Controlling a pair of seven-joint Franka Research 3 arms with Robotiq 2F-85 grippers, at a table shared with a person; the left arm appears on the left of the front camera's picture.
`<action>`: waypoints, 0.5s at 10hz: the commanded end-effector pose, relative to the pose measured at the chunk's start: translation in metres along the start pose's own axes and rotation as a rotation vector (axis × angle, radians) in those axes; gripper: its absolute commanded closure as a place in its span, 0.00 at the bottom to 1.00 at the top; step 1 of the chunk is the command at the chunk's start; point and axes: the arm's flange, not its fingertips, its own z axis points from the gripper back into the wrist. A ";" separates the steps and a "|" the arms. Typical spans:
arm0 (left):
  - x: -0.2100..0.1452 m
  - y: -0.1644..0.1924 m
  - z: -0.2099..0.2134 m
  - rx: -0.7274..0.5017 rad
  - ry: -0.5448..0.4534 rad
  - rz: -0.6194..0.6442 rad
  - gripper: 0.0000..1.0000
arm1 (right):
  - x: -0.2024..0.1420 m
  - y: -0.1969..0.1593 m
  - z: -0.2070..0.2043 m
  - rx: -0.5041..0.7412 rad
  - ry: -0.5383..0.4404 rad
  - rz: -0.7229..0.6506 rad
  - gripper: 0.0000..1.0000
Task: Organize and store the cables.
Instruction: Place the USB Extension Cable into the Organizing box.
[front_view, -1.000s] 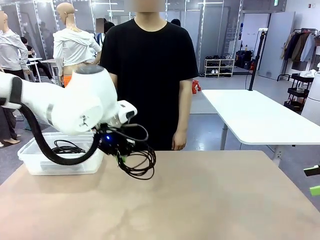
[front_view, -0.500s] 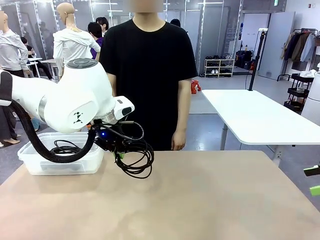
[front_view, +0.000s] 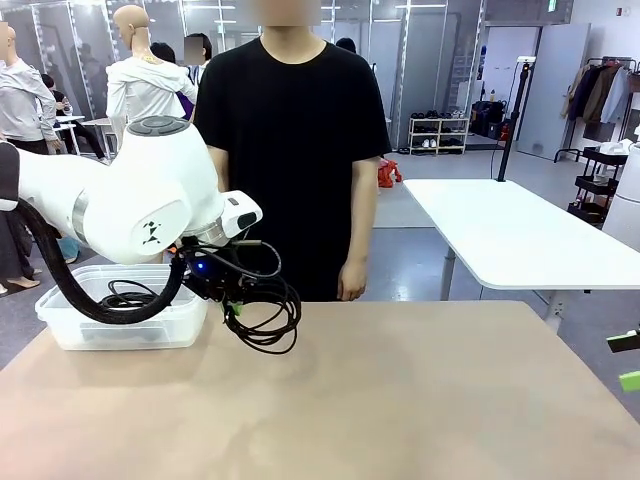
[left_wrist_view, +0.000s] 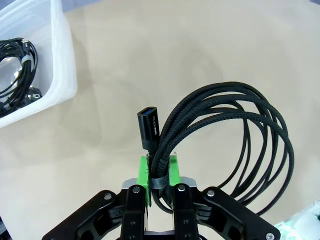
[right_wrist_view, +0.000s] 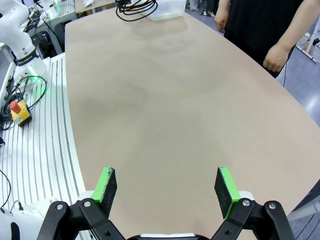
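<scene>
Cable coil (left_wrist_view: 225, 140) — braided, light, floppy (loops sag freely) — pinched at its tie by closed left gripper (left_wrist_view: 159, 172), hanging just beside bin (front_view: 60, 325); best held at the bound neck.

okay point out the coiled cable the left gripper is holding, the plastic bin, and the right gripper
Coiled cable (left_wrist_view: 260, 150), left wrist view, on the braided loops.
Plastic bin (front_view: 70, 335), front view, on its front wall.
Right gripper (right_wrist_view: 167, 186), right wrist view, midway between its green pads.

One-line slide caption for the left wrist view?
Left gripper shut on a coiled black cable, held above the table near the clear bin.
</scene>
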 end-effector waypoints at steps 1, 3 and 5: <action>0.023 0.039 0.009 -0.011 0.048 -0.047 0.82 | 0.001 -0.003 0.000 -0.004 -0.015 -0.008 0.00; 0.043 0.105 0.006 -0.045 0.055 -0.021 0.82 | 0.001 -0.003 0.000 -0.004 -0.015 -0.008 0.00; 0.056 0.169 0.005 -0.066 -0.004 0.002 0.82 | 0.001 -0.003 0.000 -0.004 -0.015 -0.008 0.00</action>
